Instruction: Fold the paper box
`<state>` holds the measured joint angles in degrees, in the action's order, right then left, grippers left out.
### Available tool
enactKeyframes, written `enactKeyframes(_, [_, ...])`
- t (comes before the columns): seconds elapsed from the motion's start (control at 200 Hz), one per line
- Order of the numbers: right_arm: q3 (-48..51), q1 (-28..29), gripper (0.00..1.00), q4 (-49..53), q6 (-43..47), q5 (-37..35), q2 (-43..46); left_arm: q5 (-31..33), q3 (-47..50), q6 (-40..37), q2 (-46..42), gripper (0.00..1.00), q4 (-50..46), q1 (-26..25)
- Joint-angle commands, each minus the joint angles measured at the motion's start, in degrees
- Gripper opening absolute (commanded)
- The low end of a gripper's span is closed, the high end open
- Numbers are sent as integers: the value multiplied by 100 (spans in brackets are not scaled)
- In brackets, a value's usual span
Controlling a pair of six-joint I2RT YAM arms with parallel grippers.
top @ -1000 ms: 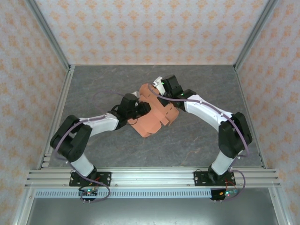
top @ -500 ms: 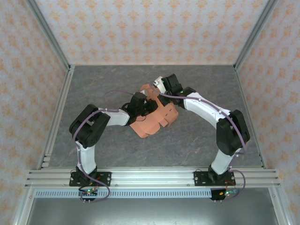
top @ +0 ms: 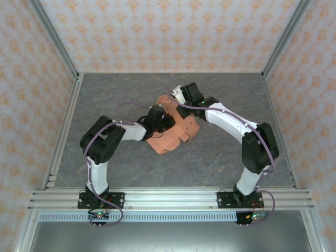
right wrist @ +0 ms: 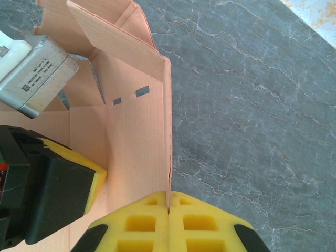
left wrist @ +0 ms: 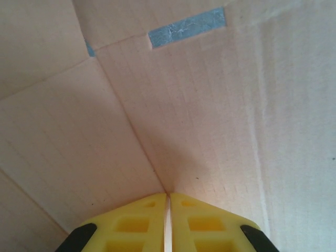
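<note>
At the table's middle: the paper box (top: 169, 137) is found lying partly opened on the grey table (top: 105, 100), set between the two grippers.
Box material: salmon-orange card, creased into flat panels, with one side wall stood upright.
Left side: the left gripper (top: 160, 119) is reached into the box from the left. In its wrist view the yellow fingertips (left wrist: 142, 227) are brought together with only a pale sliver between them. A crease of the card is seen running to that gap, so a panel seems to be pinched there, though the view is too close for certainty.
Right side: the right gripper (right wrist: 169, 207) is closed on the upright side wall, whose edge is seen running straight down between its yellow fingers.
Flap: a flap (right wrist: 110, 37) is tilted over the open inside at the far end of that wall.
Slots: two small slots (right wrist: 142, 92) are cut in the panel just below the flap.
Block: a grey labelled block (right wrist: 34, 79) is seen over the inside of the box, above the black-and-yellow finger of the left gripper.
</note>
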<state>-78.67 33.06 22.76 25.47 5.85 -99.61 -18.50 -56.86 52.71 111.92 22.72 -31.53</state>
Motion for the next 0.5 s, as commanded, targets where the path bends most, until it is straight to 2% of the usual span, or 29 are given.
enactKeyframes(0.0, [-210, -19, 0, 35, -56, -9, -31, 275, -87, 90, -8, 11, -385, -52])
enactKeyframes(0.25, [-289, 25, 0, 51, -165, 3, -95, 250, 84, 372, 156, 8, -145, -56])
enactKeyframes(0.495, [-476, 149, 0, 170, -454, 7, -230, 293, 187, 578, 357, 1, 142, -95])
